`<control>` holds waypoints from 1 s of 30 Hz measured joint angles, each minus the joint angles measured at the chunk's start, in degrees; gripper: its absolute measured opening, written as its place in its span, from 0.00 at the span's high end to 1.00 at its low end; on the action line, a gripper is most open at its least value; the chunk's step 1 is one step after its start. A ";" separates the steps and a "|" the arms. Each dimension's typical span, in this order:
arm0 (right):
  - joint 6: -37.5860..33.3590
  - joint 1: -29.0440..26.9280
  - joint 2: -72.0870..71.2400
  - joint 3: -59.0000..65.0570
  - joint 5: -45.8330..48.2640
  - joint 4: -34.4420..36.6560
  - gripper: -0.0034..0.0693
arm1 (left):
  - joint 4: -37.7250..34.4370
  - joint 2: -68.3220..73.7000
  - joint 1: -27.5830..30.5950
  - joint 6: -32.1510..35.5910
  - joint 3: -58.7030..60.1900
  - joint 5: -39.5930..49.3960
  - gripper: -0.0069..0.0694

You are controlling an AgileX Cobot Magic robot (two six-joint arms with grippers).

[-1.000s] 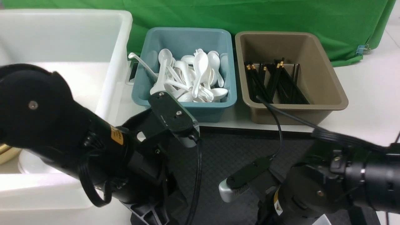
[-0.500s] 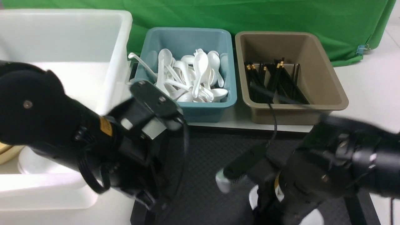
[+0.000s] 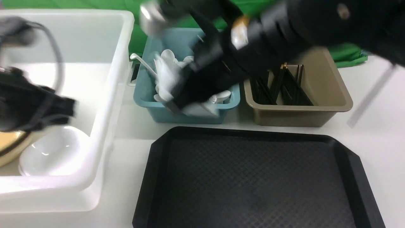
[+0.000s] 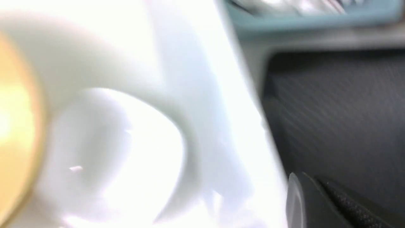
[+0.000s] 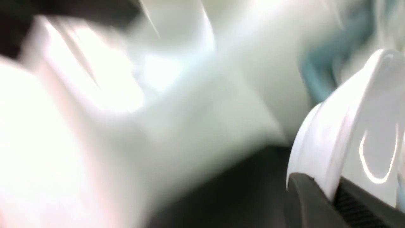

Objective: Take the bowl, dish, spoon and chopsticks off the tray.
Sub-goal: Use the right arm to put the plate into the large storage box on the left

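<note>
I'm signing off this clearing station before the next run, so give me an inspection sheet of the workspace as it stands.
Surface: white table; black rectangular diamond-textured plastic tray bare.
Job's things: mustard-yellow glossy bowl and small white dish in the white plastic tub; white soup spoons in the teal bin; black chopsticks in the brown bin.
Clutter: nothing seen.
Grippers: left gripper shut, over the tub; right gripper over the teal bin, seemingly gripping a second white glossy dish; both blurred.
Cables: grey cable looping above the tub.
Surroundings: green cloth behind the bins.
</note>
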 joint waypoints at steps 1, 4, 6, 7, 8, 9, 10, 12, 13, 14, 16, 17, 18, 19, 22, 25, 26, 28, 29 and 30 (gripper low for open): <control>-2.72 0.14 2.84 -4.63 -0.07 3.84 0.92 | 0.00 -2.01 2.71 -0.50 0.00 0.00 0.93; -8.12 1.25 12.05 -16.74 -0.09 9.93 0.92 | 0.00 -6.29 8.79 -1.40 0.00 1.04 0.93; -9.39 2.12 16.02 -22.42 0.05 11.62 0.92 | -0.01 -8.40 11.11 -1.54 0.00 1.63 0.93; -9.81 2.83 18.83 -25.69 0.22 12.20 0.92 | -0.15 -9.34 12.13 -1.72 0.00 1.91 0.93; -10.09 4.03 23.16 -30.32 0.50 12.90 0.92 | -0.15 -11.00 13.89 -2.23 0.00 2.35 0.93; -10.19 4.50 24.69 -31.35 0.58 13.03 0.92 | -0.15 -11.65 14.46 -2.43 0.00 2.67 0.93; -10.21 5.21 27.05 -34.10 0.64 13.22 0.92 | -0.15 -12.34 15.30 -2.49 0.00 3.20 0.93; -10.59 6.34 31.15 -37.24 0.70 13.49 0.92 | -0.10 -13.06 16.26 -2.55 0.00 4.12 0.93; -10.74 7.07 33.96 -38.88 0.81 13.61 0.92 | -0.10 -13.22 16.58 -2.68 0.00 4.75 0.93; -10.79 7.35 34.69 -39.21 0.81 13.60 0.92 | -0.10 -13.22 16.69 -2.68 0.00 4.87 0.93; -10.78 7.86 37.02 -39.95 0.95 13.60 0.92 | -0.15 -13.22 16.69 -2.68 0.00 4.98 0.93; -10.93 8.17 39.01 -40.18 1.16 13.60 0.92 | -0.27 -13.22 16.69 -2.68 0.00 4.98 0.93; -11.08 8.38 40.39 -40.23 1.43 13.55 0.91 | -0.29 -13.17 16.69 -2.74 0.00 4.98 0.93; -11.16 8.50 41.42 -40.23 1.50 13.55 0.91 | -0.29 -13.17 16.69 -2.79 0.00 5.01 0.93; -11.23 8.61 43.23 -40.23 0.19 13.56 0.85 | -0.29 -13.17 16.69 -2.85 0.00 5.29 0.93; -11.11 8.61 43.61 -40.36 -1.25 13.07 0.67 | -0.24 -13.17 16.69 -2.85 0.00 5.83 0.93; -11.00 8.61 43.61 -40.49 -1.41 12.64 0.59 | -0.24 -13.17 16.69 -2.85 0.00 5.95 0.93; -10.94 8.61 43.61 -40.75 -1.35 12.42 0.47 | -0.24 -13.17 16.69 -2.85 0.00 6.09 0.93; -10.23 8.61 43.53 -40.95 -0.85 12.23 0.38 | -0.24 -13.17 16.69 -2.85 0.00 6.09 0.93; -9.67 8.61 43.45 -41.11 -0.43 12.22 0.35 | -0.24 -13.17 16.69 -2.85 0.00 6.09 0.93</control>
